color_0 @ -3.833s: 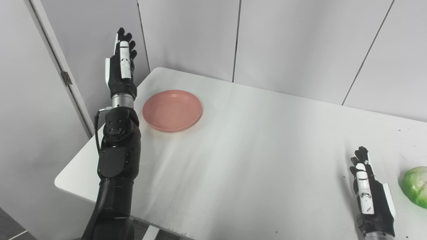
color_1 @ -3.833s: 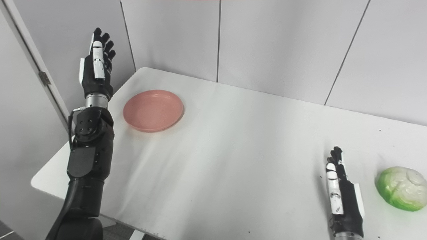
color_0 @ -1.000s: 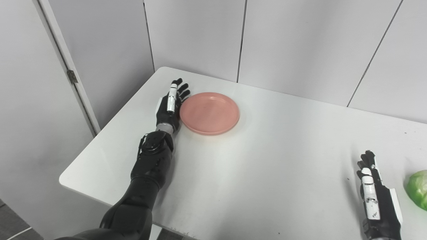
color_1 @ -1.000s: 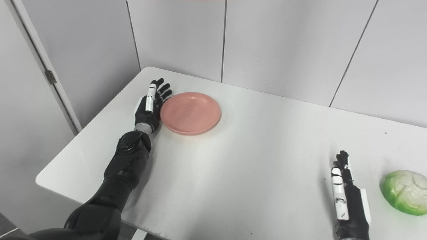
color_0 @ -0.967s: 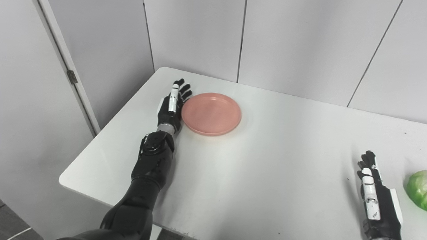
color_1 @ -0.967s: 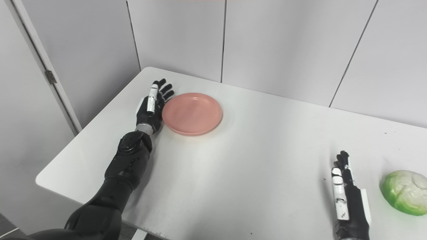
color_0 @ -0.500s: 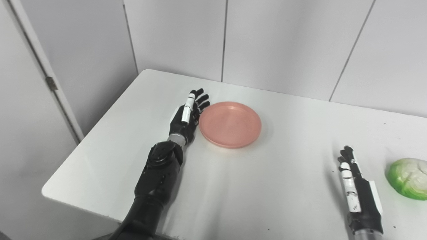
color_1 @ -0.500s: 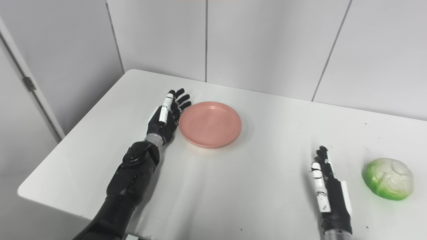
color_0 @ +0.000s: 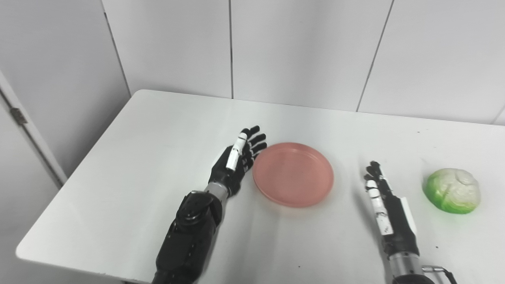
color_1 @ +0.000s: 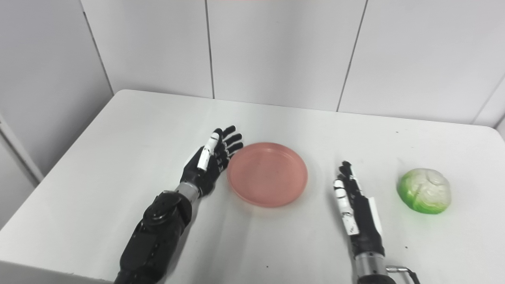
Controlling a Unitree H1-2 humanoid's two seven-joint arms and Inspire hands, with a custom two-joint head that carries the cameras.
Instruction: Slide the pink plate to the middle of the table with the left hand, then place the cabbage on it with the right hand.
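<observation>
The pink plate lies flat near the middle of the white table. My left hand is open, on edge with its fingers straight, and rests against the plate's left rim. The green cabbage sits on the table at the right. My right hand is open and empty, fingers straight, on the table between the plate and the cabbage, apart from both. The same things show in the right eye view: plate, left hand, right hand, cabbage.
Grey wall panels stand close behind the table's far edge. The table's left edge and rounded near-left corner drop off to the floor. A door frame stands at the far left.
My left hand has pushed the plate to the right across the table toward the middle. The camera has turned right, so the whole scene shifted left. The right hand stays open beside the cabbage.
</observation>
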